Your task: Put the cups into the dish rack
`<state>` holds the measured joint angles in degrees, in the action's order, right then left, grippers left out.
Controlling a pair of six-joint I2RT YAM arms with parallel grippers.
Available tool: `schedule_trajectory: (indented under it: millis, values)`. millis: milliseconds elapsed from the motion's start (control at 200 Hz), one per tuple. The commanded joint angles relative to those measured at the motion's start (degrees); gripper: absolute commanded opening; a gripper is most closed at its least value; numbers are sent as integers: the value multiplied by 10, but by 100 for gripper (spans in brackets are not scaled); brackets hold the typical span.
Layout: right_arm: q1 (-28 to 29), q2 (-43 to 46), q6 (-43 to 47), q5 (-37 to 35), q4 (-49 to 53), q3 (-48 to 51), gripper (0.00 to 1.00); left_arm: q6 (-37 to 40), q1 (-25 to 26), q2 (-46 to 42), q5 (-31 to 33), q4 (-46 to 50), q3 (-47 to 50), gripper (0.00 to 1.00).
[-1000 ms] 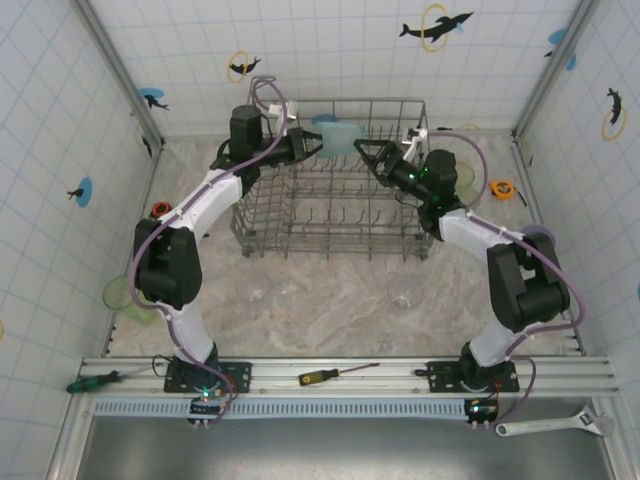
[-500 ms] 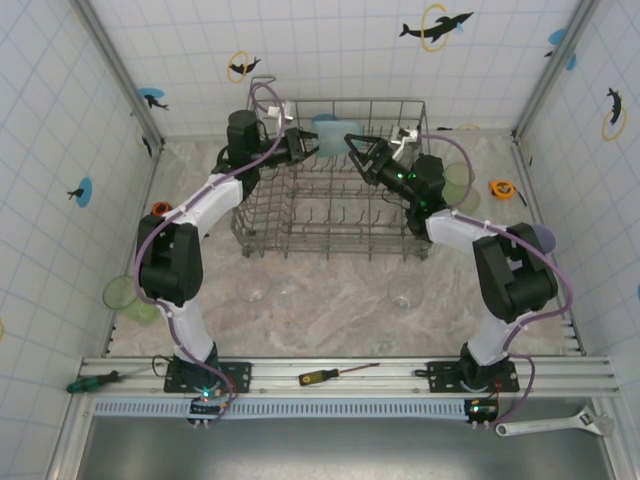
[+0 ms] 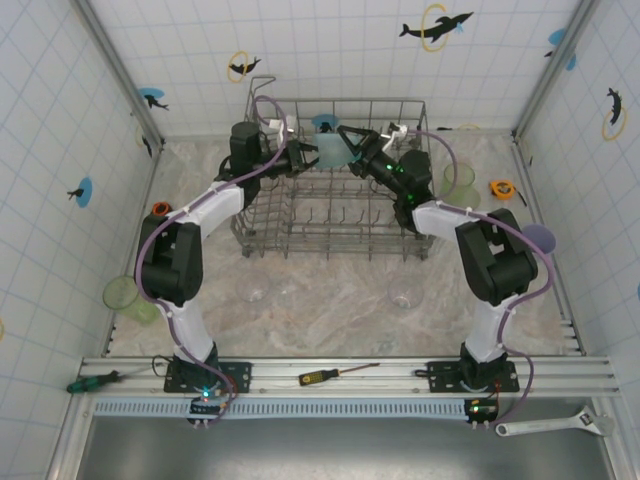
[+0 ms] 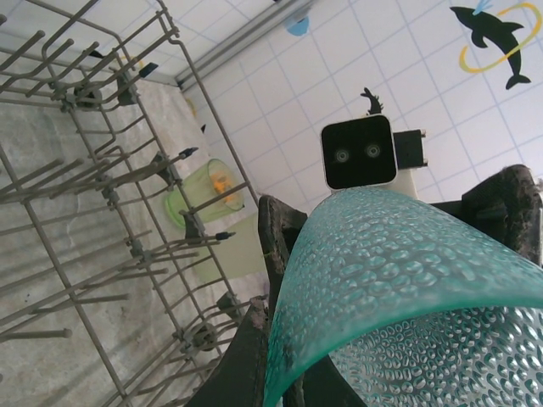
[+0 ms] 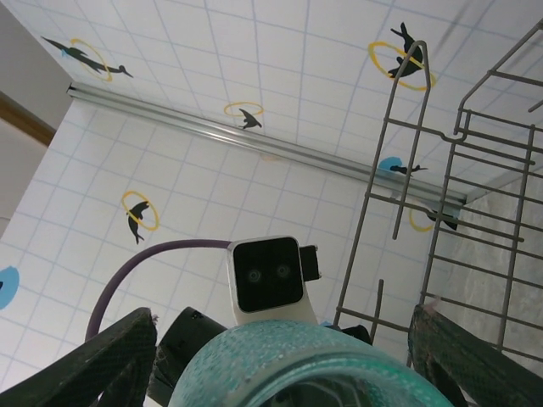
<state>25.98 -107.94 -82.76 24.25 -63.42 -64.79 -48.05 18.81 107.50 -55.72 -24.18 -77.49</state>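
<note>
1. Since a second ago, the right end effector (image 3: 345, 140) has swung left along the far side of the dish rack (image 3: 330, 240). It has reached the teal cup (image 3: 327, 152), and its arm has folded in toward the rack with it.
2. Meanwhile the left end effector (image 3: 306, 152) has shifted only a little and keeps the teal cup held over the rack's far rim.
3. In the left wrist view, its dark fingers (image 4: 280, 237) are pinched on the cup's dimpled wall, with the cup lying on its side.
4. In the right wrist view, the right fingers (image 5: 110, 356) stand wide on either side of the cup's base. A gap shows at each side, so they bracket the cup but do not grip it.
5. No cups can be seen standing among the rack's tines.
6. A pale green cup (image 3: 460, 185) stands on the table (image 3: 330, 325) just right of the rack's far right corner, near an orange tape measure (image 3: 502, 188).
7. Two clear glasses (image 3: 255, 290) sit on the table near the rack's near wall, one toward the left and one toward the right.
8. More pale green cups (image 3: 122, 296) lie at the left edge of the table, and a lavender cup (image 3: 538, 237) sits behind the right arm.
</note>
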Motion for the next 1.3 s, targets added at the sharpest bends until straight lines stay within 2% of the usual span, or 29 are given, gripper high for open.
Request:
schedule_trajectory:
  millis: [0,215,410,450,545,566,616,761,916,946,971,1036,1151,1291]
  values:
    - [12,4,-15,-5,-38,-8,79,15,3,-17,9,-7,-4,0]
    - [17,26,-17,-17,-41,31,78,23,3,-17,18,-2,-11,0]
    - [17,35,-21,-18,-46,44,58,34,3,-11,28,23,-18,0]
    - [17,34,-24,-37,-50,45,52,35,3,-10,33,29,-19,0]
    - [17,33,-28,-41,-54,41,45,40,3,-12,42,44,-20,8]
    - [17,33,-28,-41,-53,41,44,41,1,-13,42,47,-21,12]
    - [16,32,-27,-44,-54,40,41,47,1,-15,46,61,-25,28]
    - [9,34,-9,-44,-28,26,37,72,-13,-31,68,104,-29,53]
    - [-1,44,30,-44,34,10,37,100,-38,-60,133,165,-26,57]
    - [-1,46,44,-42,55,3,37,104,-43,-65,143,175,-24,61]
    - [-4,47,56,-41,74,-5,36,105,-46,-69,151,180,-23,70]
    - [-4,50,90,-44,121,-25,36,109,-55,-80,160,186,-16,77]
    - [-5,50,161,-53,210,-72,36,114,-68,-95,176,200,-11,97]
    - [9,50,282,-101,349,-130,36,149,-72,-113,204,245,-22,97]
